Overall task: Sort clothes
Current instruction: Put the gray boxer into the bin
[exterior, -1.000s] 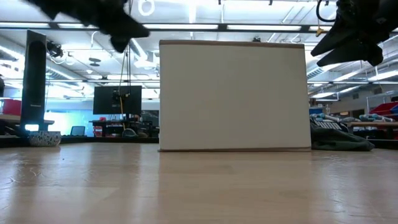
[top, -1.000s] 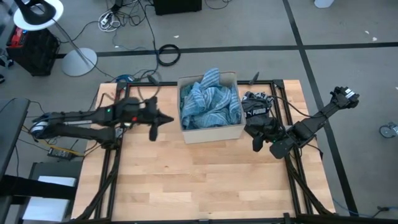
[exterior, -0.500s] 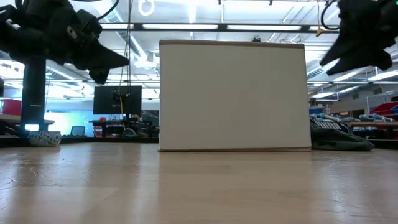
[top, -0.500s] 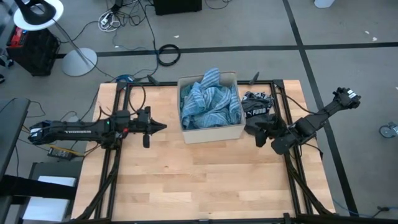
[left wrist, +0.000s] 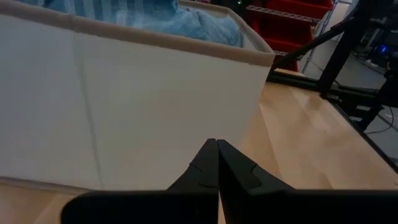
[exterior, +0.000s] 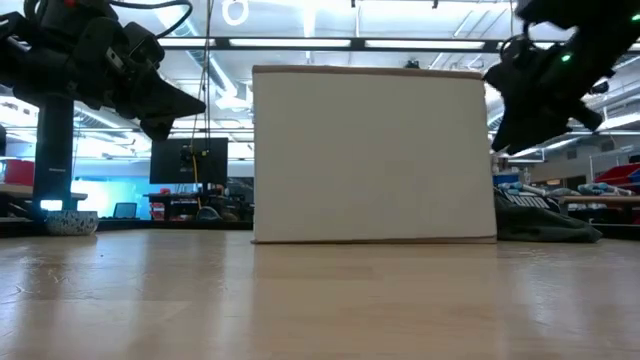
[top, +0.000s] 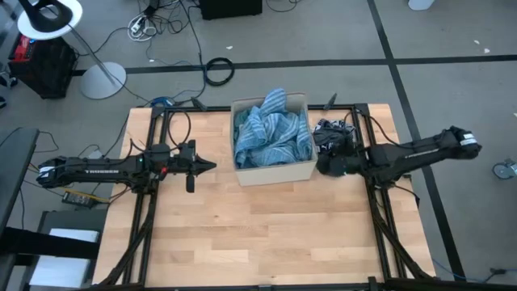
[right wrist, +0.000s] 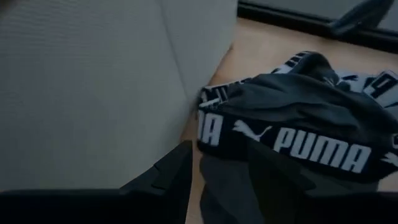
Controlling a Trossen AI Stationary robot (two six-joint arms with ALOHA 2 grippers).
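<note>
A tan cardboard box (top: 273, 168) stands near the far edge of the wooden surface (top: 242, 234), about in the middle; it is filled with light blue striped garments (top: 271, 133), which rise above its rim; in the left wrist view the same blue cloth (left wrist: 155, 15) shows over the top of the box wall. Just beside the box, on the right arm's side, a black garment with a white lettered waistband (right wrist: 298, 134) lies in a heap on the surface, touching or almost touching the box wall; in the low view it shows as a dark pile (exterior: 545, 222) beside the box.

The right tool (top: 329, 162) is well above this black garment, close to the corner of the box; its fingers (right wrist: 171, 171) do not yet reach the garment.

The left tool (top: 202, 165) hovers above the surface, apart from the box and pointing toward it; it is clenched, the fingers (left wrist: 205, 165) pressed together with nothing between them.
</note>
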